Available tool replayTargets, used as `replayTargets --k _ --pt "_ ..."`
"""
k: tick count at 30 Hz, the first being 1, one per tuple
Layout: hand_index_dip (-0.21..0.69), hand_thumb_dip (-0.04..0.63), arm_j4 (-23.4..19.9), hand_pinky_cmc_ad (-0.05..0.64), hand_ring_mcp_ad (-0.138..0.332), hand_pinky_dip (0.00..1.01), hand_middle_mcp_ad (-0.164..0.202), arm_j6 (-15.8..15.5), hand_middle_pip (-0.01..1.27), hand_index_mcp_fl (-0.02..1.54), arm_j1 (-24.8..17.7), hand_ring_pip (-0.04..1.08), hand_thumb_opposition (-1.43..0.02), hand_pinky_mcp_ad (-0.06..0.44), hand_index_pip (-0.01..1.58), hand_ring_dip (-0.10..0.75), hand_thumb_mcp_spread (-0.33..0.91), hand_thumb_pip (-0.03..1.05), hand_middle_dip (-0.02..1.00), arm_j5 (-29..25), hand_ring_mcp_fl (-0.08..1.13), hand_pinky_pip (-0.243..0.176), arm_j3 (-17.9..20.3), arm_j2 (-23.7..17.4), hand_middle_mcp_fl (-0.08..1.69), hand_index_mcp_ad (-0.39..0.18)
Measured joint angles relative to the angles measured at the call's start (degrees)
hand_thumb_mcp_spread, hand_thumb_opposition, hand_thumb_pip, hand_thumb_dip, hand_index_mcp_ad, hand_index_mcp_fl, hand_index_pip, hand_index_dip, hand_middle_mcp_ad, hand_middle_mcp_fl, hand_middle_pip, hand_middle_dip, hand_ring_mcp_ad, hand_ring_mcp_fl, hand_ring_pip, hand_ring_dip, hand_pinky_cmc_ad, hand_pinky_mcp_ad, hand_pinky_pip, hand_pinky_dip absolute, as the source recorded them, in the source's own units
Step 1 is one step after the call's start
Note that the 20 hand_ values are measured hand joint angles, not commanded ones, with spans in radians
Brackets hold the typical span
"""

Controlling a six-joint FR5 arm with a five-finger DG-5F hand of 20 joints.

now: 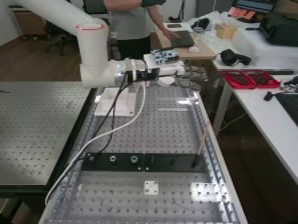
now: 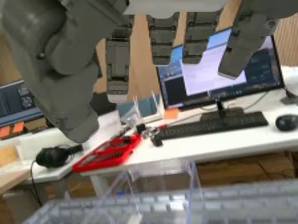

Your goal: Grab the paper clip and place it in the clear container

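Observation:
At the bench's far end, the hand (image 1: 193,76) hangs off the arm's flange. Its dark grey fingers are straight and spread in the wrist view, the hand (image 2: 118,62) open with nothing held between the thumb and fingers. A clear container (image 2: 194,187) with see-through walls stands upright on the perforated bench below the fingertips, apart from them. Something small and pale lies low behind its wall, too unclear to name.
Black plates (image 1: 174,162) with round fittings cross the perforated bench (image 1: 126,192), and a thin rod (image 1: 201,142) leans up from them. A side table (image 1: 266,112) carries red trays (image 1: 249,80), headphones and a keyboard (image 2: 213,126). Cables loop beside the arm.

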State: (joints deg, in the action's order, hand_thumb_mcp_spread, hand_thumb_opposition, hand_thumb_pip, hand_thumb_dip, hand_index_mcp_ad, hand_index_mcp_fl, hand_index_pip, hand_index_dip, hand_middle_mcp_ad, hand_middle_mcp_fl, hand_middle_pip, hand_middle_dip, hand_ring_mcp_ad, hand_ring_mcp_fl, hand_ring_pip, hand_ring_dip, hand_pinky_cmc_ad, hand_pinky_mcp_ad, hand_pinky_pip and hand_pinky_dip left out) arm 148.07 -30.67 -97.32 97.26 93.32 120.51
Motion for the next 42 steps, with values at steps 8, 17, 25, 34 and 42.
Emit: replayTargets --k 8,17,25,34,42 --pt "0.01 0.253 0.3 0.347 0.115 0.43 0.068 -0.4 0.12 0.0 0.9 0.13 -0.82 0.279 0.71 0.106 0.25 0.65 0.17 1.9 0.0 -0.096 2.4 -9.5 0.01 -0.188" --pt "0.061 0.239 11.9 0.365 0.126 0.43 0.068 -3.4 0.12 0.04 3.4 0.1 -0.81 0.283 0.38 0.11 0.25 0.57 0.17 2.8 0.0 -0.098 1.6 -17.5 0.01 -0.171" --pt "0.126 0.239 15.5 0.363 0.126 0.43 0.066 -6.0 0.12 0.06 5.1 0.09 -0.8 0.29 0.26 0.11 0.27 0.54 0.17 0.6 0.0 -0.098 1.3 -20.0 0.01 -0.164" --pt "0.152 0.236 16.9 0.382 0.126 0.43 0.066 -7.6 0.12 0.05 5.8 0.09 -0.79 0.29 0.2 0.11 0.26 0.52 0.17 -2.3 0.0 -0.105 1.8 -21.6 0.01 -0.164" --pt "0.169 0.232 17.4 0.379 0.127 0.43 0.066 -8.5 0.12 0.08 7.1 0.09 -0.79 0.29 0.2 0.11 0.27 0.53 0.17 -3.2 0.0 -0.108 2.0 -22.2 0.01 -0.164"
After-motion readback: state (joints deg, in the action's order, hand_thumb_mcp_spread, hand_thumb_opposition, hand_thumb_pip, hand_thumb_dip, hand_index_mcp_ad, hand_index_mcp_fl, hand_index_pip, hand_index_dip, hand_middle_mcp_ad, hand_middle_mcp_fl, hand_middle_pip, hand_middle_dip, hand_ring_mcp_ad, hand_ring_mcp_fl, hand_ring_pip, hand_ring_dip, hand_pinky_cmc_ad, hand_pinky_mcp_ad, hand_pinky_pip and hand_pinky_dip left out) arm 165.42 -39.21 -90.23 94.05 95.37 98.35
